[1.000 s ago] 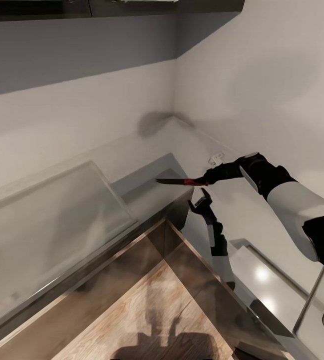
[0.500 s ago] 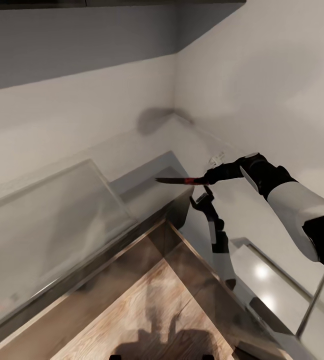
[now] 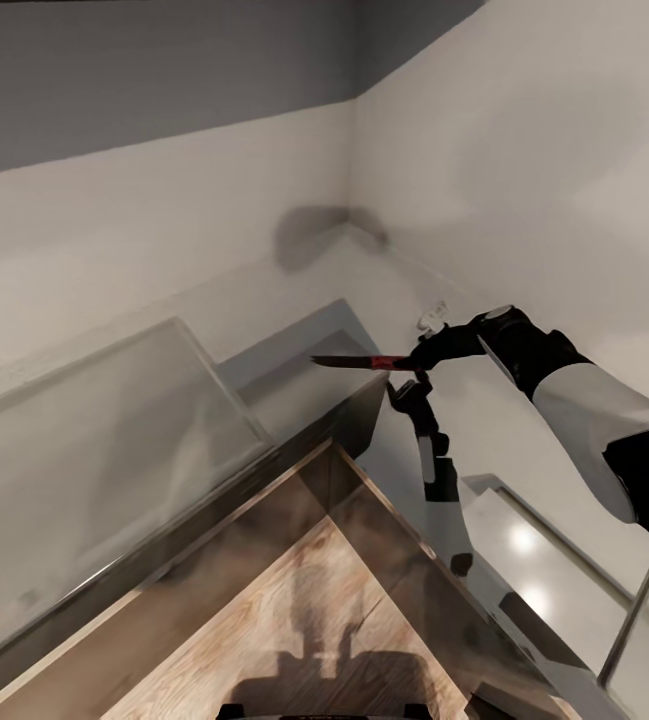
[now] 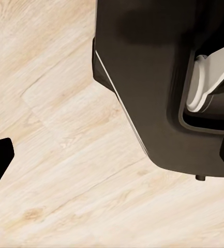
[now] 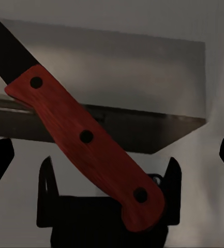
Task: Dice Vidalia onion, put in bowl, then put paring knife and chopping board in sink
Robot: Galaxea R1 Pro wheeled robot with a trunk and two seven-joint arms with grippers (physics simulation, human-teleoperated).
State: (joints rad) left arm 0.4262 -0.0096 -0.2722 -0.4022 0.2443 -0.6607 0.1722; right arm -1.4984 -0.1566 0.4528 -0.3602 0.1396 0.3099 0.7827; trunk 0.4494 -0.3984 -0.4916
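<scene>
The right gripper (image 3: 411,358) reached out over the corner of the countertop (image 3: 114,440), its fingers pinched on the handle of the knife (image 3: 356,362). The knife lay about level in the air, dark blade pointing away from the gripper toward the robot's left, above the end of the glossy grey worktop where it met the dark cabinet side. In the right wrist view the knife (image 5: 83,137) crossed the frame slantwise, its red handle with three dark rivets seated between the two black fingers (image 5: 46,188) and its dark blade running off toward a corner; the grey countertop (image 5: 117,77) and its dark front edge lay behind it. Below the knife in the head view, the right arm was mirrored in the glossy worktop; whether the left gripper was spread or closed could not be told. The left wrist view looked down on the floor (image 4: 65,170) of pale wood and a dark part of the robot's body (image 4: 148,82).
</scene>
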